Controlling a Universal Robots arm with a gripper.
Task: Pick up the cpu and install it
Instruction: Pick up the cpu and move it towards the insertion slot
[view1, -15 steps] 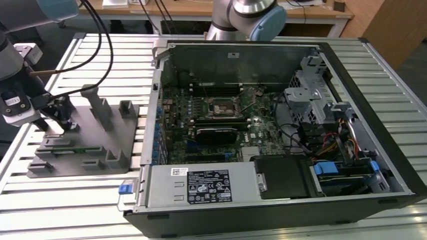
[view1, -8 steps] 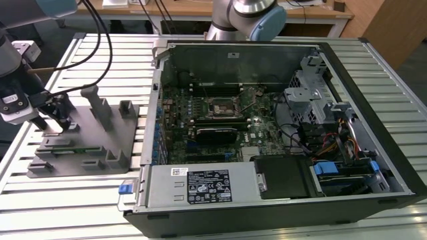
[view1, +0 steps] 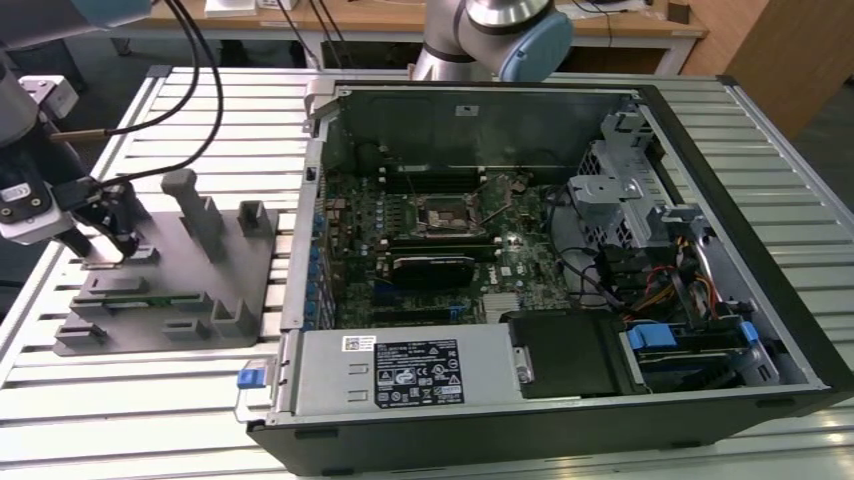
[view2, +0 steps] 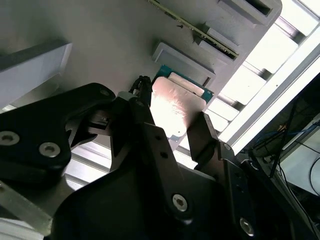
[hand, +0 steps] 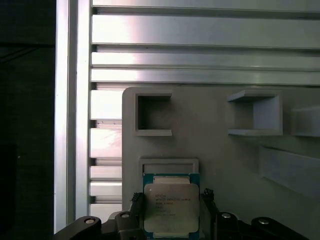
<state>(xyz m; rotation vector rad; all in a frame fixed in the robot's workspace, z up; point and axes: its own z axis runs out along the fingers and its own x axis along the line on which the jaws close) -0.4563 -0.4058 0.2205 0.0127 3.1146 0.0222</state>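
The cpu (hand: 171, 207), a flat square chip with a shiny silver top and a green edge, lies low on the grey fixture plate (view1: 174, 300) at the exterior view's left. My gripper (view1: 118, 245) is down over that plate. In both wrist views its two black fingers sit against opposite edges of the cpu (view2: 175, 102), so the gripper (hand: 172, 199) is shut on it. One fingertip (view2: 200, 132) covers part of the chip's edge. The square motherboard socket (view1: 445, 218) lies inside the open computer case, far from the gripper.
The open computer case (view1: 694, 130) takes up the middle and the exterior view's right of the slatted metal table (view1: 134, 400). Grey posts (view1: 200, 215) and blocks stand on the fixture plate near the gripper. A second robot base (view1: 487, 40) stands behind the case.
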